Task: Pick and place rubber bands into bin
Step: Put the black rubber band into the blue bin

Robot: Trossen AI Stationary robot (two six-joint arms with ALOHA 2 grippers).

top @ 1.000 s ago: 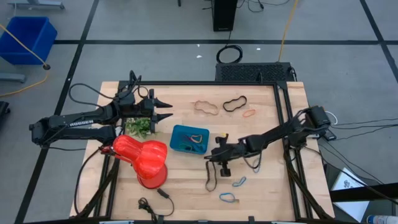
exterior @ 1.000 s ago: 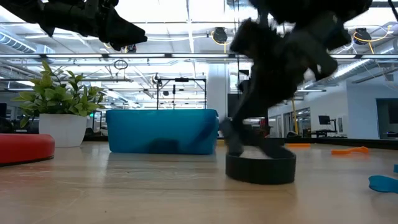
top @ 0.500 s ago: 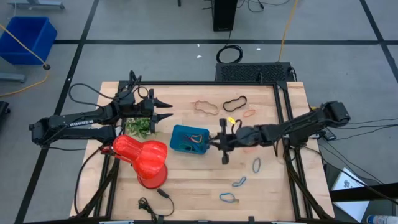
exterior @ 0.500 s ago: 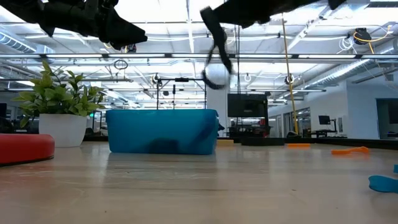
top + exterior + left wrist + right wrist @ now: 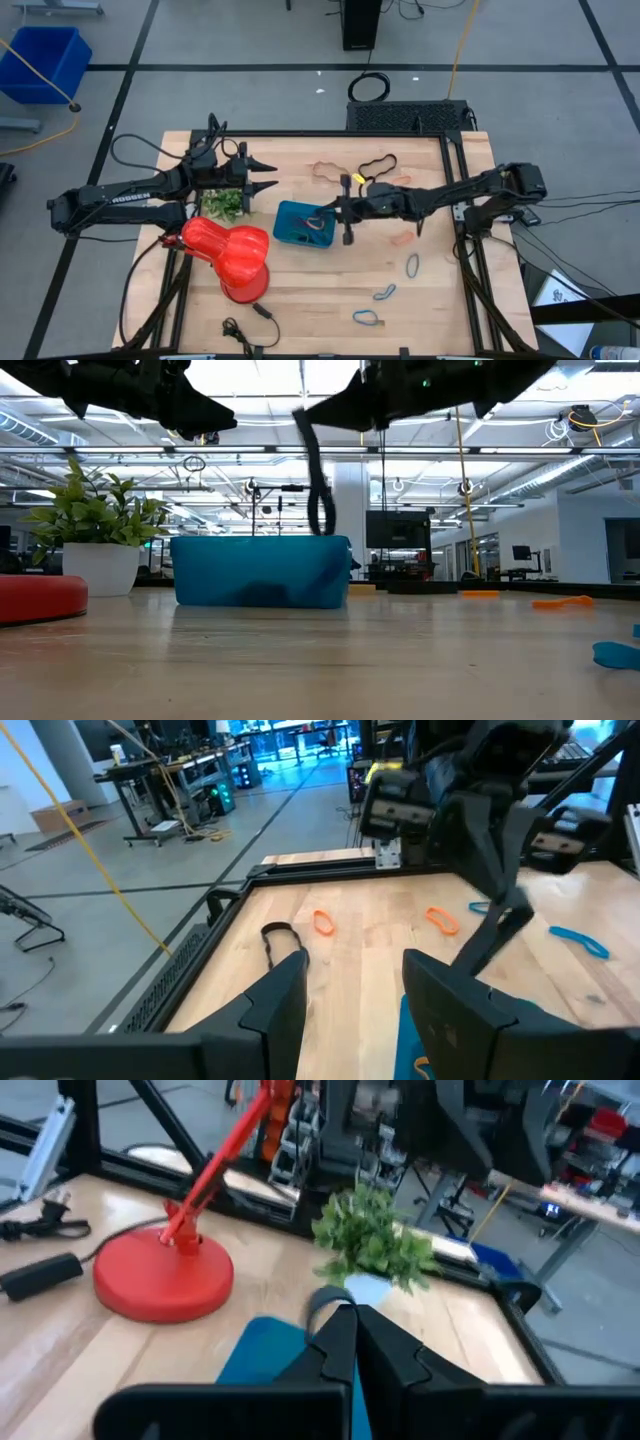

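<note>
Band (image 5: 318,500) hangs clamped in right fingers (image 5: 346,213) over bin (image 5: 290,212) edge; you should centre first, then release. Left fingers (image 5: 270,177) apart.

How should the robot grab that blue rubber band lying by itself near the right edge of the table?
Judging from above, pinch one long side of the blue band, coming straight down. It lies flat as an open loop, clear of neighbours, so one finger can go inside.
</note>
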